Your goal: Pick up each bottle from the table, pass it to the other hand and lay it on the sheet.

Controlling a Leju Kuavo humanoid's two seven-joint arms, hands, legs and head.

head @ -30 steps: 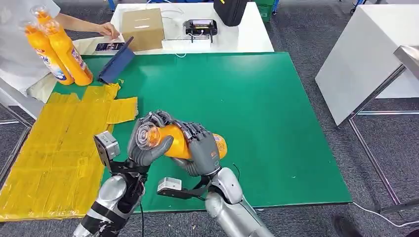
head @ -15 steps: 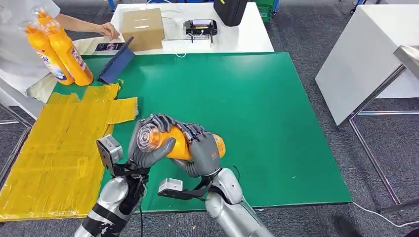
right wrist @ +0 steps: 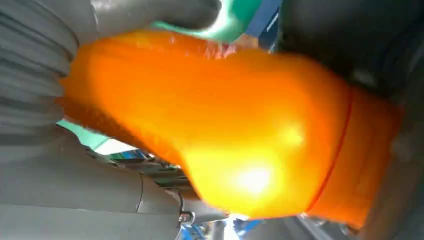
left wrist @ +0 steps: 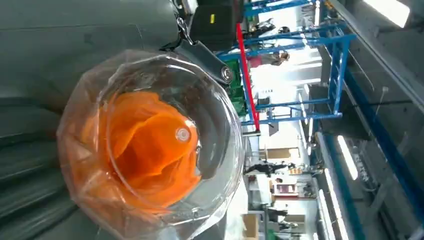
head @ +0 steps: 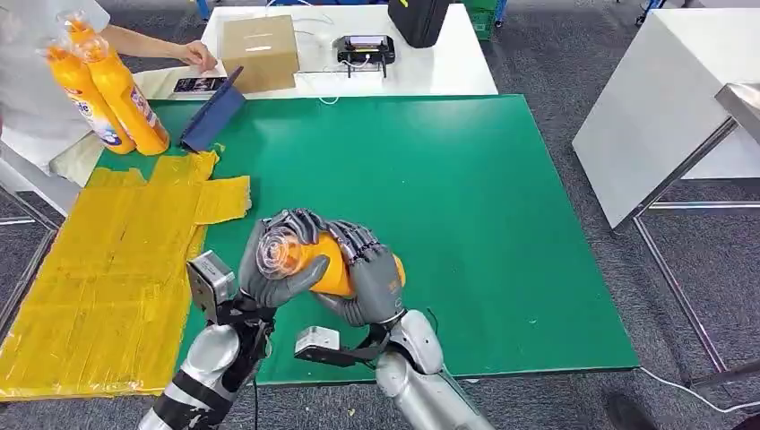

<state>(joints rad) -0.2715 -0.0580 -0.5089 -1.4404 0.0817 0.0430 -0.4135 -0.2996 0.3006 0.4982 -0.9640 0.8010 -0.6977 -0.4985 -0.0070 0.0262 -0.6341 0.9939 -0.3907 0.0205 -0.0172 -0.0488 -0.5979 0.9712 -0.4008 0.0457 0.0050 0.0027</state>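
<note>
An orange bottle (head: 328,265) with a clear cap (head: 277,250) lies level in the air above the green table's near edge. Both hands are wrapped around it. My left hand (head: 275,269) grips the cap end. My right hand (head: 369,282) grips the body. The left wrist view looks straight at the clear cap (left wrist: 150,140). In the right wrist view the orange bottle (right wrist: 225,130) sits close against the palm. The yellow sheet (head: 107,269) lies to the left of the hands.
A person is at the far left, behind three orange bottles (head: 103,90) standing upright on the green table (head: 502,197). A blue tablet (head: 212,115), a cardboard box (head: 259,49) and a black device (head: 365,49) stand at the back. A white table (head: 663,98) is on the right.
Both hands have moved slightly right and toward me with the bottle. The cap end has turned a little more toward the camera.
</note>
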